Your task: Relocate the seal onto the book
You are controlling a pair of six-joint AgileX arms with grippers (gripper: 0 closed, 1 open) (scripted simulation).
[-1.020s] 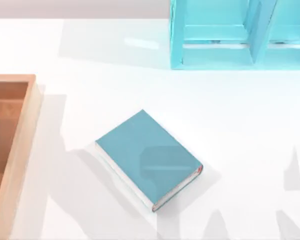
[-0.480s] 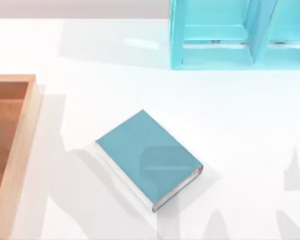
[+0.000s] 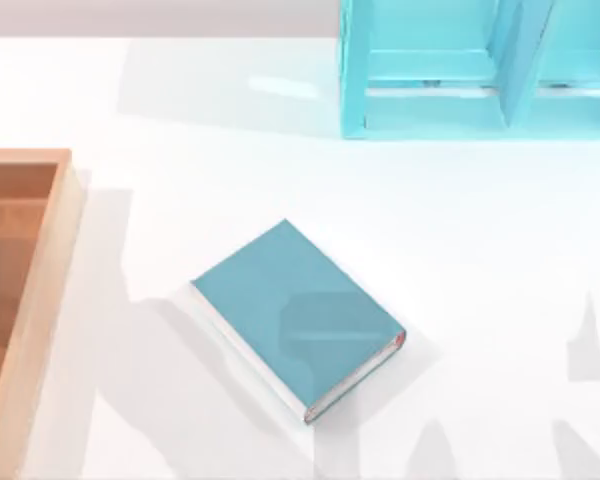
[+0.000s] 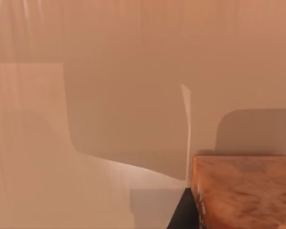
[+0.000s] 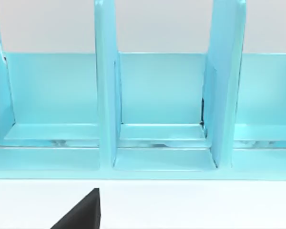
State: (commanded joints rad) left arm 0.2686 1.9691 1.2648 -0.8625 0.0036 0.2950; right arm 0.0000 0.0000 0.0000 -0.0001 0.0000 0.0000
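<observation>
Lying flat on the white table [image 3: 480,250], the book [image 3: 298,318] rests at a slant near the middle of the top view, its plain teal cover up, white page edges along its lower left side and a small red-orange trim at its right corner. Nothing sits on its cover. A wooden tray [image 3: 42,290] with raised walls lies well apart from the book at the table's left edge, and a light-blue shelf unit [image 3: 460,70] stands at the far side, toward the right. Soft grey shadows fall across the table below and to the right of the book. From the right wrist view, the shelf unit [image 5: 157,143] stands straight ahead of that arm, its upright dividers splitting it into open compartments, with white table in front of it and a dark piece of the arm's own hardware at the edge. The left wrist view looks on a pale wall and a wooden block corner [image 4: 243,191]. Whether either gripper is open or closed cannot be told.
</observation>
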